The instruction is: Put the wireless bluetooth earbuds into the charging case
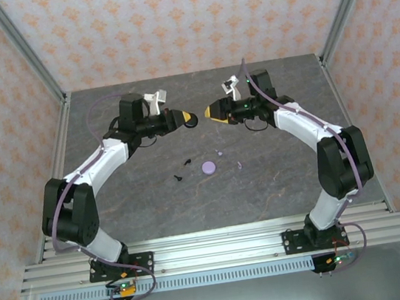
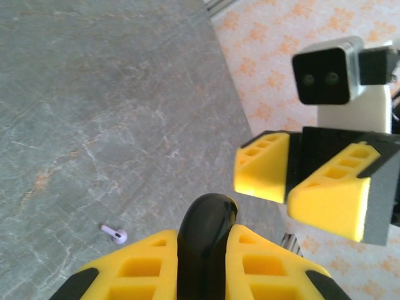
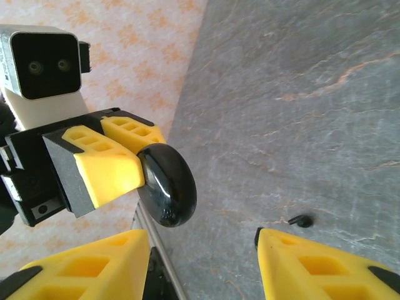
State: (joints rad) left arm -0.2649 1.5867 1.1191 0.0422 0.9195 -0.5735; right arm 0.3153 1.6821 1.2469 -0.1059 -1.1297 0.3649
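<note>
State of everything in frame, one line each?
Left gripper: shut on the black case.
Right gripper: open, empty.
Black case: held off the table, looks closed.
Lavender case: flat on the table.
Black earbuds: loose on the table.
Lavender earbuds: loose on the table.

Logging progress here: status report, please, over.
Left gripper shut on black case, raised. Right gripper open, facing it. Earbuds loose on table, lavender case among them.

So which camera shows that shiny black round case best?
Right wrist view: the shiny black round case looks large, rounded face visible. Left wrist view shows its edge between the jaws; top view, a small dark spot.
</note>
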